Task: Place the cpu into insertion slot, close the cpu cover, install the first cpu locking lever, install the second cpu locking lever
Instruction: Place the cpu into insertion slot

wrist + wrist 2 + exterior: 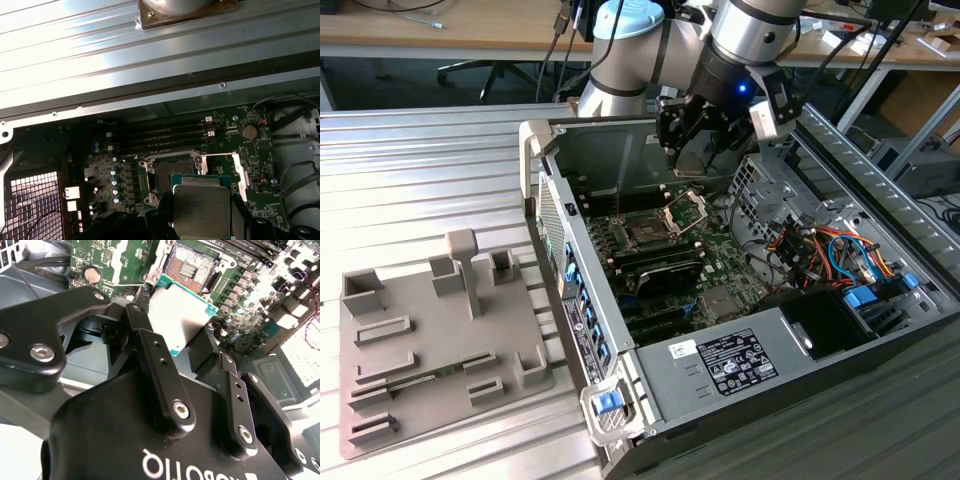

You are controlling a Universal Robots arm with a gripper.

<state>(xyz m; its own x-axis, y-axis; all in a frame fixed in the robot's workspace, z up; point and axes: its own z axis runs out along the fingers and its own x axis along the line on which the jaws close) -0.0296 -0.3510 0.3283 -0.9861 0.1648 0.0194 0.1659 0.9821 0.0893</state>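
none of the four steps looks done: the insertion slot (pixel 646 233) lies bare on the motherboard (pixel 715 270), the cpu cover (pixel 686 208) stands swung up at about two o'clock from it in the exterior view, and the locking levers seem unfastened, so seating, closing and both levers are all left. the gripper (pixel 698 150) hangs over the open case, roughly one o'clock from the slot in that view, with the cpu (pixel 181 315) up in the air, clear of the board. its fingers (pixel 202 350) are clenched on the chip's two opposite edges, the silvery top showing in the first wrist view.
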